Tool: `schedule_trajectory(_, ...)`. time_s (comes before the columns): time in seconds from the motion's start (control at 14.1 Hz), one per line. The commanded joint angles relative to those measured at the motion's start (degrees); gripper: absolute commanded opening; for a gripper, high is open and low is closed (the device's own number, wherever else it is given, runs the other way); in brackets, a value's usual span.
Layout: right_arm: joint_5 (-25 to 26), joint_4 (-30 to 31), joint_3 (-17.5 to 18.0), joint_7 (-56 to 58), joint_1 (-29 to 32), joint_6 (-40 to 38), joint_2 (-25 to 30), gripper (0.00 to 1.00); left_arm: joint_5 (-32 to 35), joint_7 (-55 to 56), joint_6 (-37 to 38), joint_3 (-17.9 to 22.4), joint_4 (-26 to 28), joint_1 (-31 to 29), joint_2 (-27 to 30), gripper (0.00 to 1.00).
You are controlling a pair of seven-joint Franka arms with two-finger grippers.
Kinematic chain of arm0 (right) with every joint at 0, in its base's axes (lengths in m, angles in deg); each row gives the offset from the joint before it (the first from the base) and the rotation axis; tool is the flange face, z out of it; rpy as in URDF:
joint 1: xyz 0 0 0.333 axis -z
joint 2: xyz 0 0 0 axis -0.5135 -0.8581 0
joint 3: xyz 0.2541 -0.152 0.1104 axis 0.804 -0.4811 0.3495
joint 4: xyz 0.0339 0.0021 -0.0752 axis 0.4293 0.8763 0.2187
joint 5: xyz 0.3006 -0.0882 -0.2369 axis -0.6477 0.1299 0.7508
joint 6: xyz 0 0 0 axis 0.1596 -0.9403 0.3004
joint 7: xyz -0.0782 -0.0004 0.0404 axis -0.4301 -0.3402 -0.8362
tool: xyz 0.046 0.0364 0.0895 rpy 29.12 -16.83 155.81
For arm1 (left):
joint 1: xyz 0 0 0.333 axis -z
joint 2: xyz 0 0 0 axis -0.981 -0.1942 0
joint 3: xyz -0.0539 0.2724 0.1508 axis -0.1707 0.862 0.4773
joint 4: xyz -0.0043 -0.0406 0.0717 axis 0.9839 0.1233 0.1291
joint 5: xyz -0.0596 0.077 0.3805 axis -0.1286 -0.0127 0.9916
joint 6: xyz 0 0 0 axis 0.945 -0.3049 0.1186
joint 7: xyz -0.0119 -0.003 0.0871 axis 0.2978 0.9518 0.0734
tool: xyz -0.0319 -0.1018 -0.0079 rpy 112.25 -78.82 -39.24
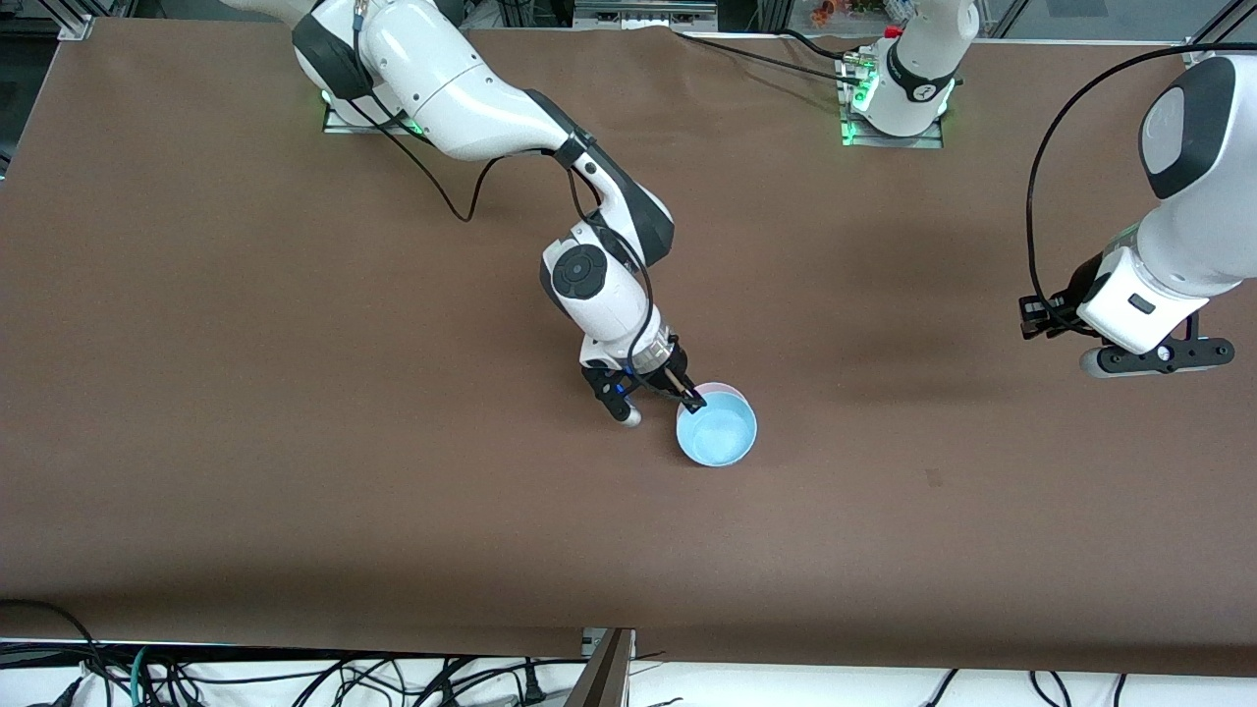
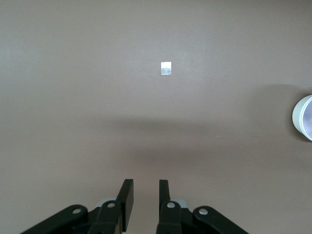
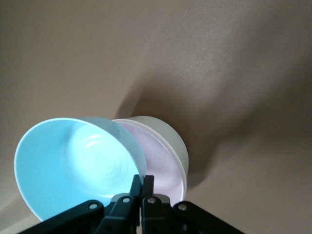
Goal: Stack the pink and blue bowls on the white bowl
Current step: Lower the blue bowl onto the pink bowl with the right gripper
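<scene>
My right gripper point(image 1: 687, 398) point(image 3: 142, 183) is shut on the rim of the blue bowl point(image 1: 717, 437) point(image 3: 73, 161). It holds that bowl tilted, partly over the pink bowl point(image 1: 732, 392) point(image 3: 161, 165). The pink bowl sits nested in the white bowl point(image 3: 168, 131) near the table's middle. In the front view the white bowl is hidden under the other two. My left gripper point(image 1: 1154, 358) point(image 2: 145, 195) hangs over bare table at the left arm's end, open with a narrow gap and nothing between its fingers.
A small pale square mark point(image 2: 166, 68) lies on the brown table point(image 1: 295, 442). A bowl's rim point(image 2: 304, 117) shows at the edge of the left wrist view. Cables point(image 1: 147, 678) run along the table's front edge.
</scene>
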Motion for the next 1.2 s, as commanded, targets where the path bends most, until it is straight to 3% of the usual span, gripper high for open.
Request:
schedule_trajectory(0.0,0.2,-1.2,-0.1,-1.2,-0.2,-1.7,0.0,0.0,-1.6,-1.9,-1.1,-0.3,1.9,-1.0,1.9,0.29)
schedule_trajectory(0.21,0.1,-1.2,-0.2,-3.1,-0.5,-3.1,0.0,0.0,-1.6,-1.9,-1.1,-0.3,2.0,-1.0,1.8,0.33)
schedule_trajectory(1.13,2.1,-1.2,-0.2,-3.7,-1.1,-4.1,0.0,0.0,-1.6,-1.9,-1.3,-0.3,2.0,-1.0,1.4,0.33)
